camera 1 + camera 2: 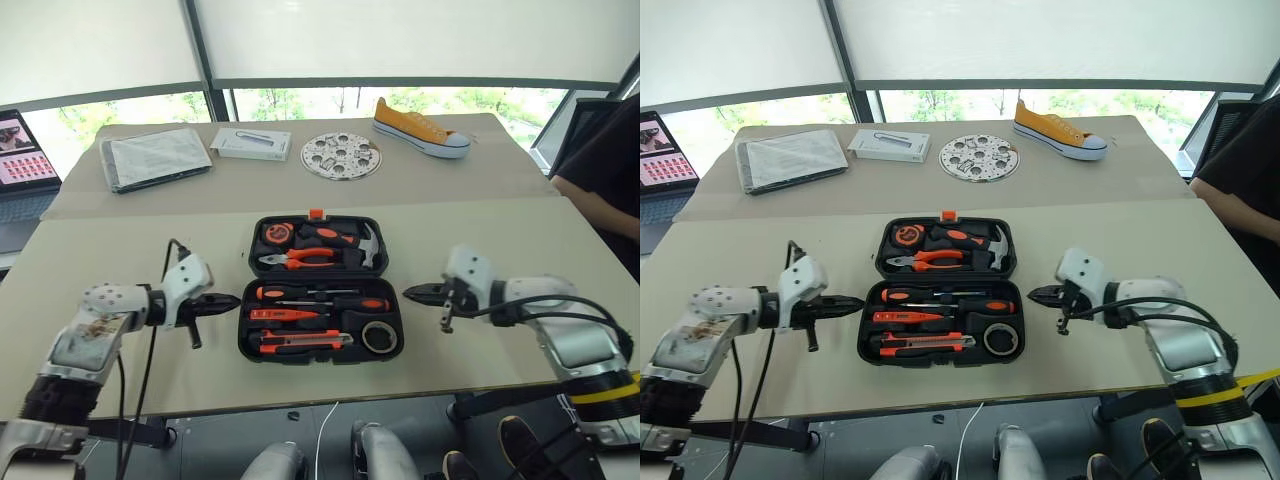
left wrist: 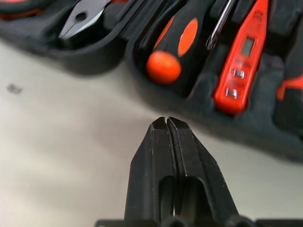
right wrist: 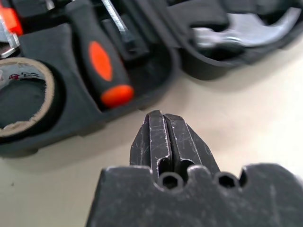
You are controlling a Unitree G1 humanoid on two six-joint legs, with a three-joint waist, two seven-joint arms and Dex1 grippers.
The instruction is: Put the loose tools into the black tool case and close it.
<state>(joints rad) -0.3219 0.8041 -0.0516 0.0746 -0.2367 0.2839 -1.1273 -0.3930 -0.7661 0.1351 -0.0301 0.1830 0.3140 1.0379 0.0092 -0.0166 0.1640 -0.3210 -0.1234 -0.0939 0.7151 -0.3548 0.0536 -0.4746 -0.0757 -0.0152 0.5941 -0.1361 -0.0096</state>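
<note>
The black tool case (image 1: 400,318) lies open and flat in the middle of the near table. Its near half holds two black-and-orange screwdrivers (image 1: 275,293) (image 1: 360,303), a red tester (image 1: 285,314), a utility knife (image 1: 300,341) and a tape roll (image 1: 379,337). My left gripper (image 1: 234,299) is shut and empty, just off the case's left edge, pointing at it. In the left wrist view its tips (image 2: 165,120) sit close to a screwdriver handle (image 2: 173,49). My right gripper (image 1: 408,292) is shut and empty, just off the right edge, near the other handle (image 3: 102,66).
The far half of the case holds a tape measure (image 1: 277,233), pliers (image 1: 300,259) and a hammer (image 1: 365,243). On the far table lie a grey slab (image 1: 155,158), a white box (image 1: 250,143), a perforated disc (image 1: 341,156) and an orange shoe (image 1: 420,128). A laptop (image 1: 22,160) stands far left, and a person (image 1: 600,170) is at the right.
</note>
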